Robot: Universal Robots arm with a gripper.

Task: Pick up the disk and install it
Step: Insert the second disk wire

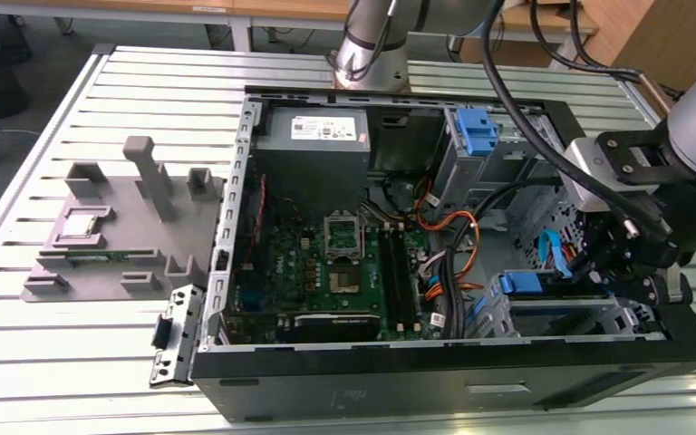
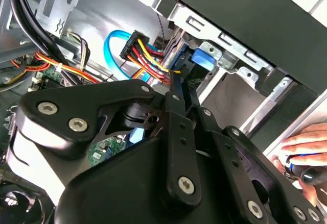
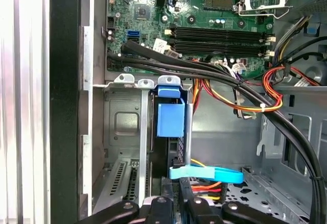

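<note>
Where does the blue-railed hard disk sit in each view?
Exterior view: blue-railed disk in the metal drive cage, exterior view's right.
First wrist view: disk edge-on in that cage.
Second wrist view: disk beside the yellow-red wire bundle.
Shared landmark: light-blue flat cable beside it.

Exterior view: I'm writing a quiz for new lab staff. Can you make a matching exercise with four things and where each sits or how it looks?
Things:
1. power supply box
2. circuit board
3. plastic stand
4. gripper

Descriptions:
a. on the table, outside the case
b. green, flat on the case floor
c. bears a white sticker
d. over the drive cage, at the exterior view's right

Pairs: 1-c, 2-b, 3-a, 4-d
</note>
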